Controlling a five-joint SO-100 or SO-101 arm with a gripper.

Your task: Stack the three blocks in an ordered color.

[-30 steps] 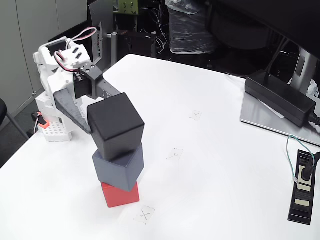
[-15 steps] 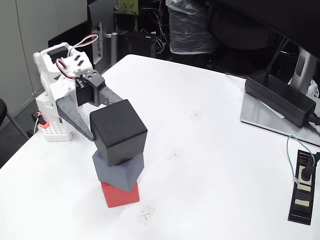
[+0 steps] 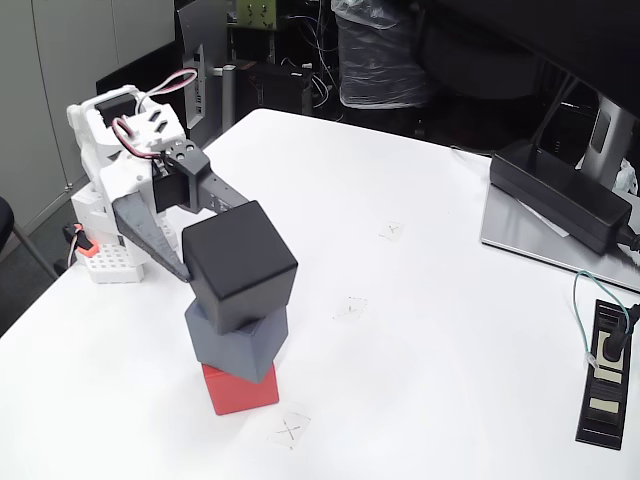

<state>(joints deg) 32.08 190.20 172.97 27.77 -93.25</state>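
Where the white worktop (image 3: 420,330) nears the camera, red block (image 3: 240,392) sits lowest, grey block (image 3: 236,341) upon it, black block (image 3: 240,264) topmost and tilted. Behind, pincer (image 3: 205,228) spread, fingers flanking black block's rear; grip contact unclear. Power adapter (image 3: 560,195) far right.

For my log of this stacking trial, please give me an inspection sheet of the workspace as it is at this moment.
Surface: white table, small taped X marks on it.
Job's things: red block at the bottom, grey block on it, black block on top, tilted and turned relative to the grey one.
Clutter: black power adapter on a grey plate; white perforated block at the arm's base.
Grippers: gripper behind the black block, jaws spread on either side of it; contact cannot be told.
Cables: green wire into a black power strip; red and white servo wires on the arm.
Surroundings: dark cluttered office background, monitor stand on the right.
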